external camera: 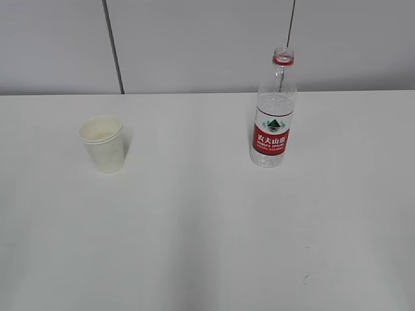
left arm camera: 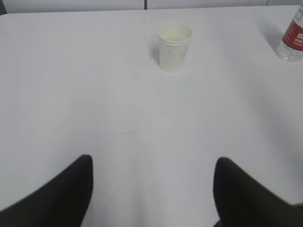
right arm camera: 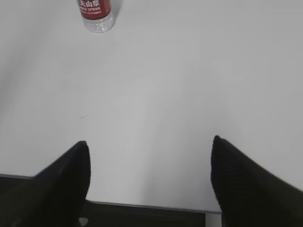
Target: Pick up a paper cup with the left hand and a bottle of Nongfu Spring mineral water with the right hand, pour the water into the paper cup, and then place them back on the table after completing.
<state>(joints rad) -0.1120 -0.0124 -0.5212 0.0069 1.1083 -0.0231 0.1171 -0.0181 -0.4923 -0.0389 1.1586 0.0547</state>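
Observation:
A white paper cup [external camera: 102,143] stands upright on the left of the white table [external camera: 194,227]; it also shows in the left wrist view [left arm camera: 174,46]. An uncapped clear Nongfu Spring bottle [external camera: 273,113] with a red label stands upright on the right; its water reaches about shoulder height. Its base shows in the right wrist view [right arm camera: 96,14] and in the left wrist view [left arm camera: 292,38]. My left gripper [left arm camera: 152,163] is open and empty, well short of the cup. My right gripper [right arm camera: 149,144] is open and empty over the table's near edge, far from the bottle. Neither arm shows in the exterior view.
A grey panelled wall [external camera: 194,39] runs behind the table's far edge. The table's near edge [right arm camera: 147,207] lies just under my right gripper, with dark space below it.

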